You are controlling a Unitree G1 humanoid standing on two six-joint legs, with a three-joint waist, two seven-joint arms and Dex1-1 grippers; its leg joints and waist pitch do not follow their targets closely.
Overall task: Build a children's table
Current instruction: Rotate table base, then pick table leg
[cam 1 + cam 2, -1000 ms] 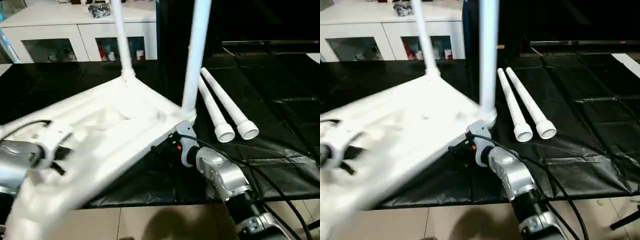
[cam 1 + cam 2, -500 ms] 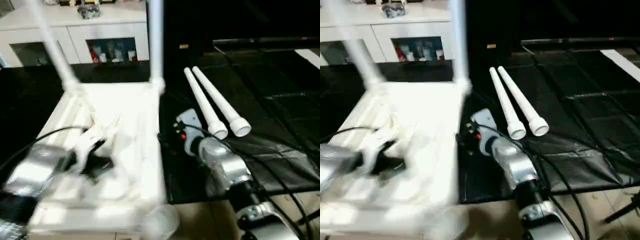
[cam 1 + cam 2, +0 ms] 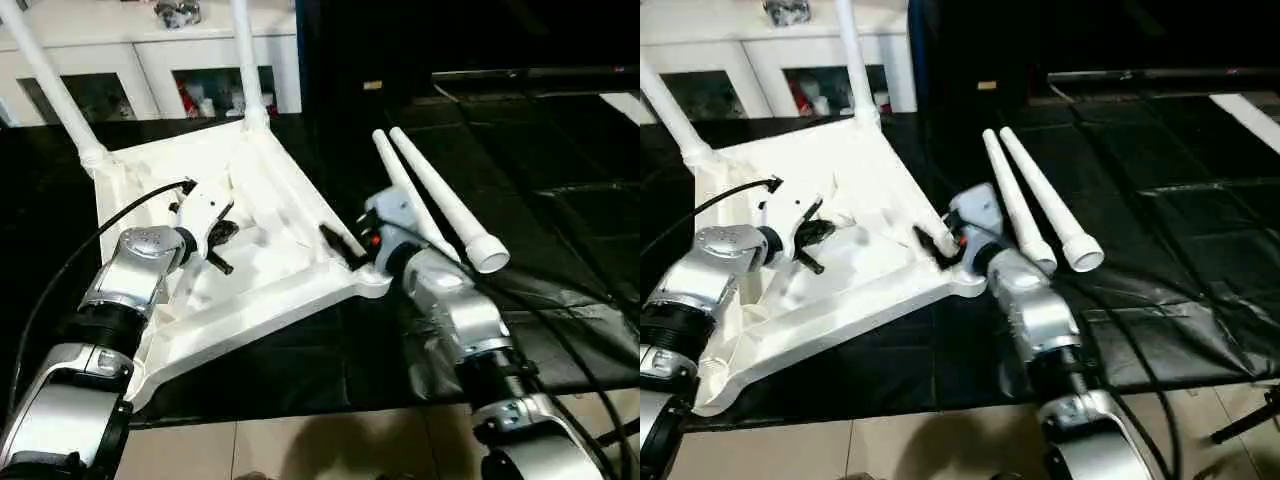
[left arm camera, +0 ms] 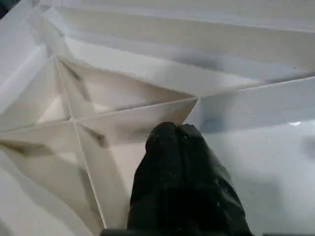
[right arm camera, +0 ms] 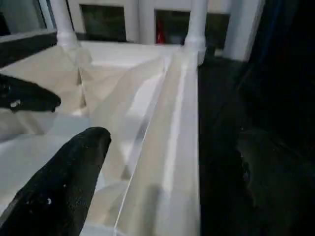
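Black sheet (image 3: 560, 200) under upturned tabletop (image 3: 270, 200), 2 legs (image 3: 245, 60) fitted

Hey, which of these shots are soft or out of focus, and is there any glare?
Left wrist view: the shut left gripper is a soft dark blob, the tabletop ribs sharper. Right wrist view: the near black finger is blurred. Head views: crisp; mild sheen on the black sheet.
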